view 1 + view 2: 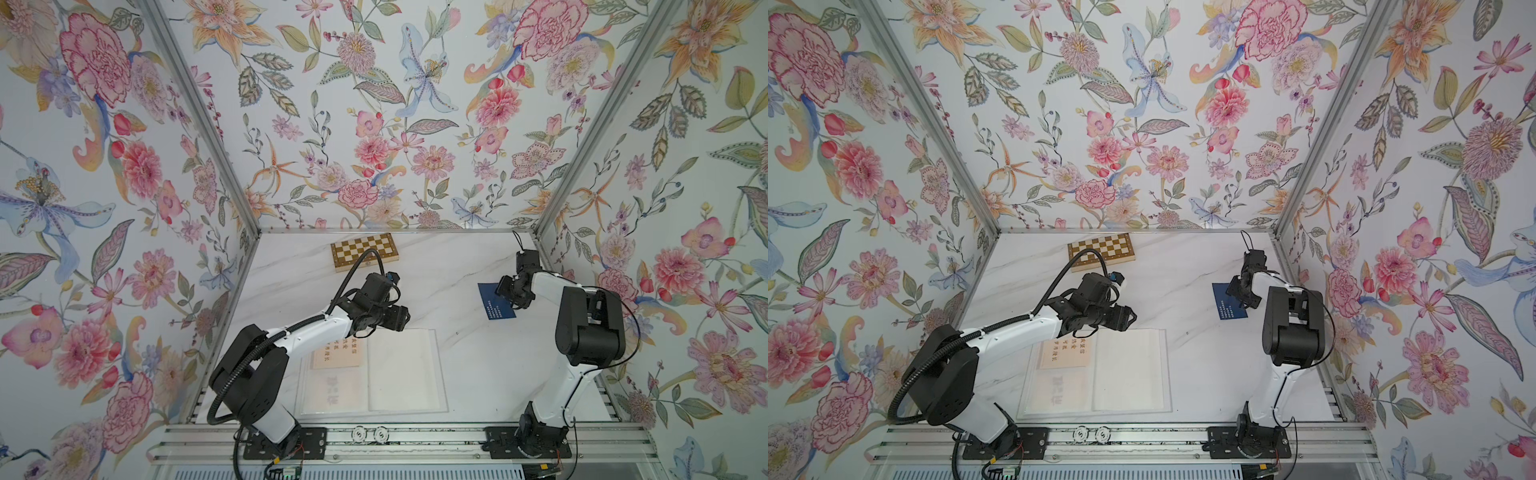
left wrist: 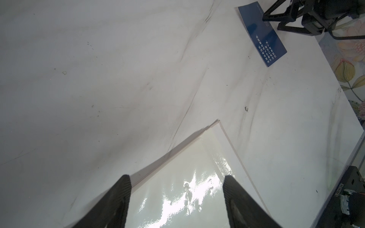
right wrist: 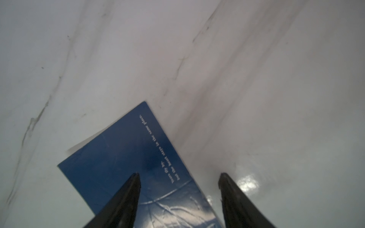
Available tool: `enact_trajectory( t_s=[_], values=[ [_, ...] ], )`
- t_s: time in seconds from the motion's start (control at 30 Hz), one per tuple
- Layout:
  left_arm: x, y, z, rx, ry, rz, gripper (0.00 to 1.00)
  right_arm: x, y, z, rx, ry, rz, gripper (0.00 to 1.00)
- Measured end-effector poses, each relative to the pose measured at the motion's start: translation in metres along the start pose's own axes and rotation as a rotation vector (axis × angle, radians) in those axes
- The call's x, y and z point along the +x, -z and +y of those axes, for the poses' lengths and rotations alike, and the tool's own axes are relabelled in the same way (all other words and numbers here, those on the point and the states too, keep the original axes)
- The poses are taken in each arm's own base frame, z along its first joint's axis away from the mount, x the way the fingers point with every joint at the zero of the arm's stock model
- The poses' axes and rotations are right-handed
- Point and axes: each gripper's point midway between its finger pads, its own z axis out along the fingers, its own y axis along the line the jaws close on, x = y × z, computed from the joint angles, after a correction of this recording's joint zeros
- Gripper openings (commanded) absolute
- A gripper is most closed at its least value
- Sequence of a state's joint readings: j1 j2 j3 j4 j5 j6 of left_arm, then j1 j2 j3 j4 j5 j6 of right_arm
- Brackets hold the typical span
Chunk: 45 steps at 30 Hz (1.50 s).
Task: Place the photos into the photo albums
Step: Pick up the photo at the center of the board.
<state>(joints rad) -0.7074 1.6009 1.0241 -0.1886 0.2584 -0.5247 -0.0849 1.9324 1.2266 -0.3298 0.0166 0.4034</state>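
Observation:
The photo album point(image 1: 401, 374) point(image 1: 1127, 370) lies open near the table's front edge, its white sleeve pages facing up. A cream photo point(image 1: 338, 353) with Chinese text sits in its left page. My left gripper point(image 1: 405, 318) point(image 2: 176, 183) hovers open over the far edge of the glossy right page point(image 2: 187, 167), holding nothing. A navy blue photo point(image 1: 492, 305) point(image 3: 122, 158) point(image 2: 262, 33) lies flat on the table at the right. My right gripper point(image 1: 505, 291) point(image 3: 178, 175) stands open just above its right edge, one finger over the card and the other over bare table.
A checkered wooden chessboard box point(image 1: 364, 251) point(image 1: 1101, 250) lies closed at the back of the table. Flowered walls enclose the back and both sides. The metal rail point(image 1: 399, 440) carrying both arm bases runs along the front.

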Motion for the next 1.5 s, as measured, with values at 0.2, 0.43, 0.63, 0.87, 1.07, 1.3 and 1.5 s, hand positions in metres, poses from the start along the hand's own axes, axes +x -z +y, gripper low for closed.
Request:
enact_trajectory(
  t_s=[0.2,0.43,0.63,0.87,1.07,1.3,1.5],
  values=[
    [0.001,-0.006,0.001,-0.001,0.010,0.002,0.72,-0.002,-0.002,0.016,-0.052,0.009,-0.002,0.64],
    [0.004,-0.032,0.007,-0.015,0.022,0.040,0.72,0.020,0.001,0.057,-0.131,0.067,-0.004,0.63],
    [-0.011,-0.051,0.004,-0.008,0.038,0.034,0.70,0.048,0.011,0.075,-0.194,0.089,0.011,0.62],
    [-0.026,-0.078,-0.015,0.052,0.054,0.042,0.61,0.089,0.027,0.099,-0.253,0.124,0.066,0.62],
    [-0.028,-0.103,-0.036,0.106,0.053,0.070,0.49,0.112,0.035,0.116,-0.293,0.145,0.105,0.62],
    [-0.032,-0.119,-0.049,0.139,0.051,0.084,0.42,0.128,0.042,0.121,-0.317,0.156,0.135,0.62],
    [-0.036,-0.131,-0.057,0.159,0.045,0.087,0.38,0.137,0.052,0.107,-0.296,0.151,0.152,0.62]
  ],
)
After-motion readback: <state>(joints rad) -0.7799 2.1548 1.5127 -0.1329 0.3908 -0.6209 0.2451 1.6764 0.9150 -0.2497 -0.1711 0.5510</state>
